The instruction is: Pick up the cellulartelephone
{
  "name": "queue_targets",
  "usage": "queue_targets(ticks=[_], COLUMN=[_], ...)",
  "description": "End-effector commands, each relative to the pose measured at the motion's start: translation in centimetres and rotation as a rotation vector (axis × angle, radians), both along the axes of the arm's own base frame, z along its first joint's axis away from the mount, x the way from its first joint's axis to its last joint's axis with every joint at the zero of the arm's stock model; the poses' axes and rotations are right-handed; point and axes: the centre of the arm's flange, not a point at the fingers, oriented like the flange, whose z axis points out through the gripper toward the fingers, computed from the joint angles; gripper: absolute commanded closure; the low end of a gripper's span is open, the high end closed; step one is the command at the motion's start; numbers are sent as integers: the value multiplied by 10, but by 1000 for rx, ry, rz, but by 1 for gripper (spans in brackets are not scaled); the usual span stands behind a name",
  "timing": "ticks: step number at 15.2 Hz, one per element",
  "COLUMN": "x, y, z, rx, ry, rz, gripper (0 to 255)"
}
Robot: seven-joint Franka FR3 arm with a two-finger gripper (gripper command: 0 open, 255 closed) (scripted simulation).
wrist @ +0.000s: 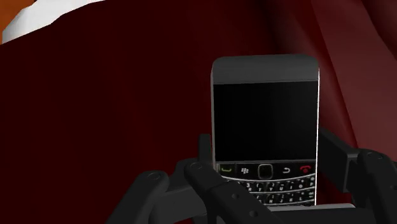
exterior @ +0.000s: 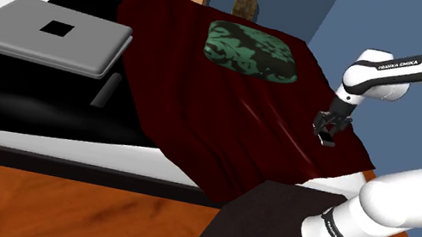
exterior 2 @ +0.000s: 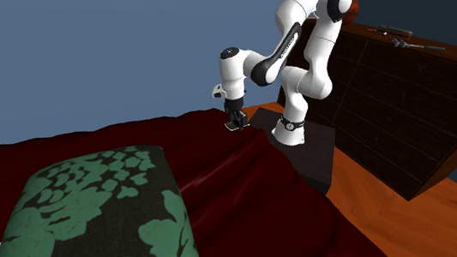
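Wrist view: black keypad phone w/ grey top edge, screen facing the camera, sits btwn the jaws. Its long axis runs straight away from the hand, keypad end nearest the palm. Jaws are closed to the phone's width, w/ black fingers against both long sides, so it looks clasped. Behind it is a dark red blanket. Shoulder view: white arm reaches to the bed's blanket corner near the stand. Can't tell if the phone is off the cloth. Next move is prob. a straight lift.

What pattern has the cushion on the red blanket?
The cushion is black with green leaf shapes, clearest in the second exterior view.
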Motion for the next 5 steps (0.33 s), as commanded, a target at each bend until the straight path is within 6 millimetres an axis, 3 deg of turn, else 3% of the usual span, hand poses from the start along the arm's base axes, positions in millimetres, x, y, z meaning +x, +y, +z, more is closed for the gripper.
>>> queue_targets(ticks=[1, 5], x=[1, 1], y=[0, 0], z=[10, 22], rx=[0, 0], ry=[1, 1], rz=[0, 0], gripper=[255, 255])
